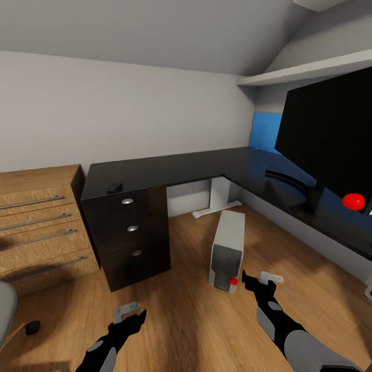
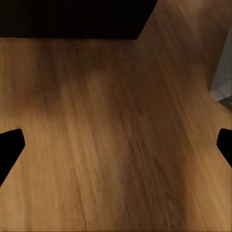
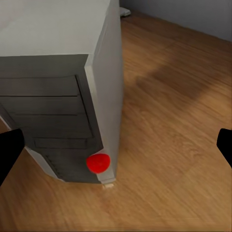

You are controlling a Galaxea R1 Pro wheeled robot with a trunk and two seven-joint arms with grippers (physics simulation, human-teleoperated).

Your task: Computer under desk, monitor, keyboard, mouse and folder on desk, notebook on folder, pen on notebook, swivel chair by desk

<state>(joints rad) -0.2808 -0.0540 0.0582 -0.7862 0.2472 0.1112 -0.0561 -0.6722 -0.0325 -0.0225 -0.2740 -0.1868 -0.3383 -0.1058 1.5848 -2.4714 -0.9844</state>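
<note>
Two grippers hang low over the wooden floor [image 1: 191, 330], both spread wide with nothing between their fingers: the left gripper [image 1: 129, 315] is above bare boards in front of the desk's black three-drawer unit [image 1: 132, 235], and the right gripper [image 1: 258, 281] is just beside the computer [image 1: 227, 250], not touching it. The computer stands upright on the floor in the open space inside the corner of the L-shaped desk [image 1: 170, 173], its darker front panel and red dot turned toward the robot; the right wrist view shows that panel close up [image 3: 53, 116]. The monitor [image 1: 330, 134] stands on the desk's right wing. A small black mouse [image 1: 114, 187] lies on the desktop above the drawers. A light wooden drawer chest [image 1: 41, 227] stands left of the desk, and the swivel chair's edge [image 1: 6, 315] shows at the far left.
</note>
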